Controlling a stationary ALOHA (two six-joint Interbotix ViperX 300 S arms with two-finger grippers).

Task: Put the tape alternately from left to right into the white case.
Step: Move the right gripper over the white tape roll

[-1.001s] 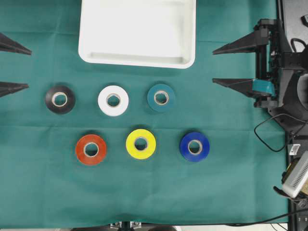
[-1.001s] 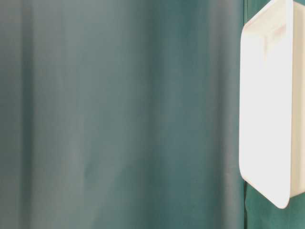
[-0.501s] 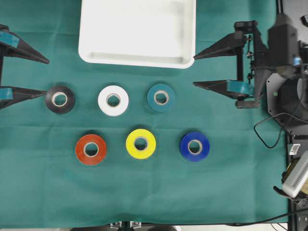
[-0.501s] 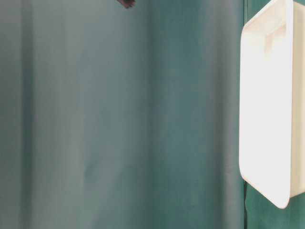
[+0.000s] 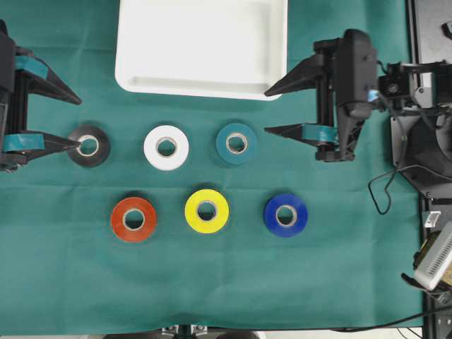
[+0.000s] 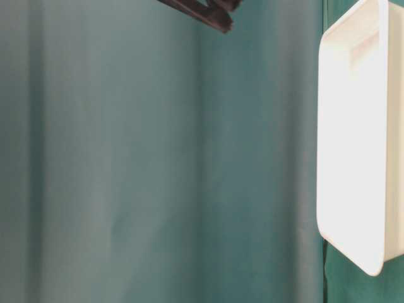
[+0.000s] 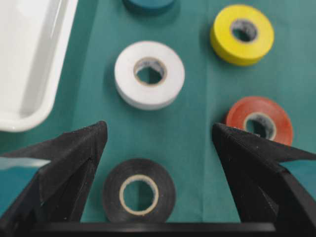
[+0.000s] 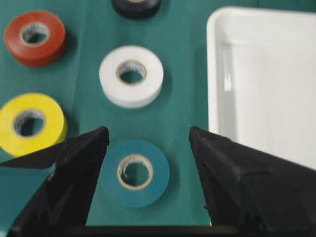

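Observation:
Six rolls of tape lie flat on the green cloth: black (image 5: 102, 148), white (image 5: 150, 148) and teal (image 5: 224, 152) in the back row, orange-red (image 5: 119, 220), yellow (image 5: 192, 212) and blue (image 5: 270, 215) in front. The white case (image 5: 201, 90) sits behind them, with nothing in it. My left gripper (image 5: 79, 122) is open at the left, one fingertip over the black roll (image 7: 111, 190), which lies low between the jaws in the left wrist view. My right gripper (image 5: 265, 111) is open just right of the teal roll (image 8: 155, 185), which shows between its jaws.
The right arm's base, cables and a grey box (image 5: 434, 258) stand off the cloth's right edge. The table-level view shows blurred green cloth, the case's side (image 6: 350, 158) and dark fingers (image 6: 202, 12) at the top edge.
Both arms have moved inward from the table's sides towards the rolls, the left up to the black roll, the right up to the teal roll. Both stay open.

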